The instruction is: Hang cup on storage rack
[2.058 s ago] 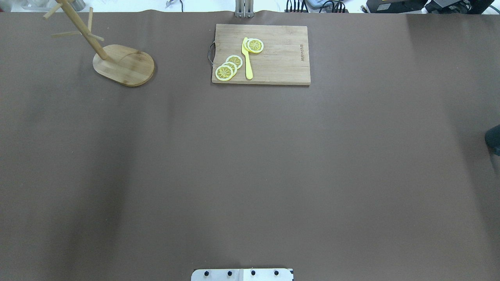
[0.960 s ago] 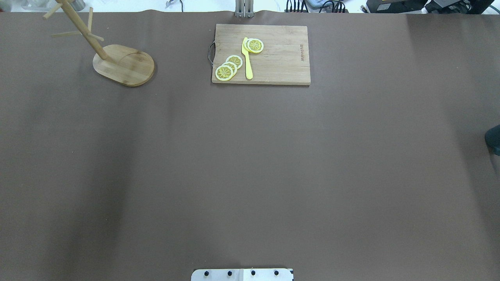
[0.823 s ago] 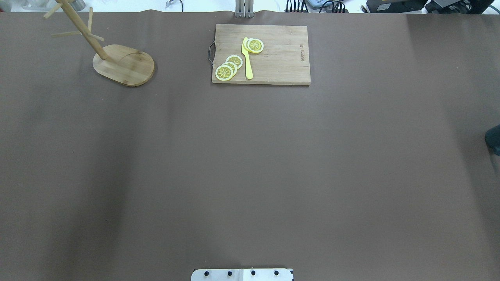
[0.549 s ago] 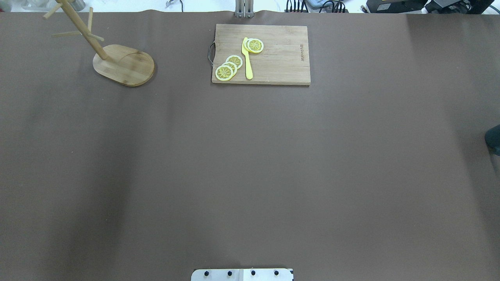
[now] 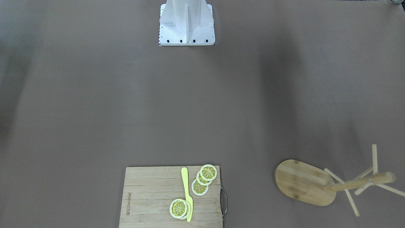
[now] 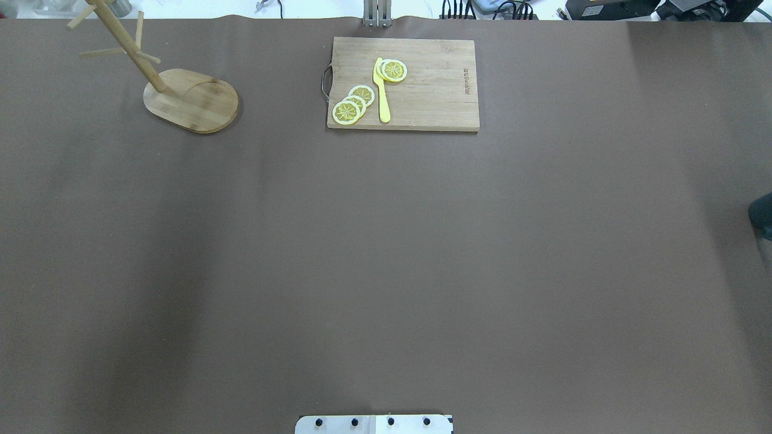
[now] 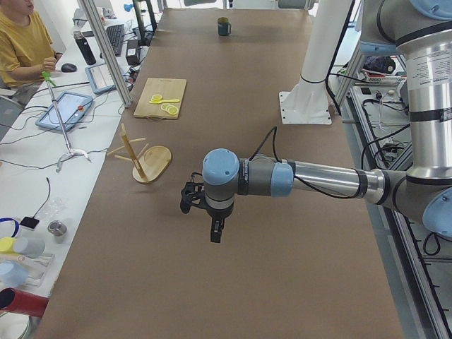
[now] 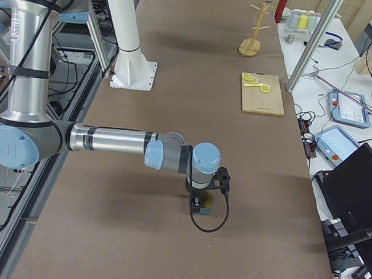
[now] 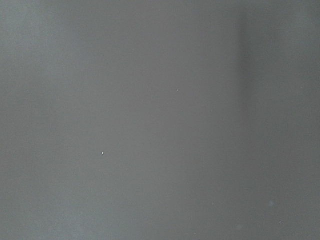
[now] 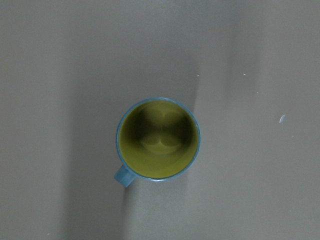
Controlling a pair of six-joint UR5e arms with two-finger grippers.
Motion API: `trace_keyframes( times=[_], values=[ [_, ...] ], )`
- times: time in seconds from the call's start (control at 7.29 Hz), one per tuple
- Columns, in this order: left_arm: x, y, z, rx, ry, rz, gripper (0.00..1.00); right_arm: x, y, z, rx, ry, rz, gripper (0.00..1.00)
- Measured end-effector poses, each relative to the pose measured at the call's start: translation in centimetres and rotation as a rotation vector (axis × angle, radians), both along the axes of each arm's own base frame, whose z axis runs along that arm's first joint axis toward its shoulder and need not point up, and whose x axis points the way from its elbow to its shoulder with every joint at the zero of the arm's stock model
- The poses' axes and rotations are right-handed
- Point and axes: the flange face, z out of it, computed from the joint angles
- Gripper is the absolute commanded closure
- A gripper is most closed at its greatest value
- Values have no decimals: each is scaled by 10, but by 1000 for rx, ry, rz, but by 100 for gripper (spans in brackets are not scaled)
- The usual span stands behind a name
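Observation:
The cup (image 10: 159,138) is dark teal-blue with a yellow inside. It stands upright on the brown table, centred in the right wrist view, handle at lower left. It also shows in the exterior left view (image 7: 223,27) at the table's far end. In the exterior right view my right gripper (image 8: 201,205) hangs over the cup (image 8: 205,204) and partly hides it; I cannot tell whether it is open or shut. The storage rack (image 6: 193,102) stands at the far left (image 5: 303,182). My left gripper (image 7: 215,233) hovers over bare table near the rack (image 7: 152,162); I cannot tell its state.
A wooden cutting board (image 6: 422,84) with lemon slices (image 6: 353,103) and a yellow knife (image 6: 382,90) lies at the table's far middle. The robot's white base (image 5: 186,22) stands at the near edge. An operator (image 7: 21,42) sits beside the table.

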Motion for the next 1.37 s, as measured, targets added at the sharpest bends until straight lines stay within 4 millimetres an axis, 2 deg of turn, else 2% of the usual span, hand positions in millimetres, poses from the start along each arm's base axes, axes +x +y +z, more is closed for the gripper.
trace_keyframes(
  times=[0.41,0.82,0.96,1.23,1.37],
  values=[
    [1,0,-2,5,21,1,2,-5,8,4,-20,-73,9,0],
    [2,-1,-4,30,25,0,2,-3,0,15,-12,24,-10,0],
    [2,-1,-4,30,25,0,2,-2,-9,23,12,53,-9,0],
    [2,-1,-2,27,24,0,2,-5,-33,58,38,46,46,2],
    [2,-1,-1,25,23,0,2,-10,-36,68,33,30,72,2]
  ],
)
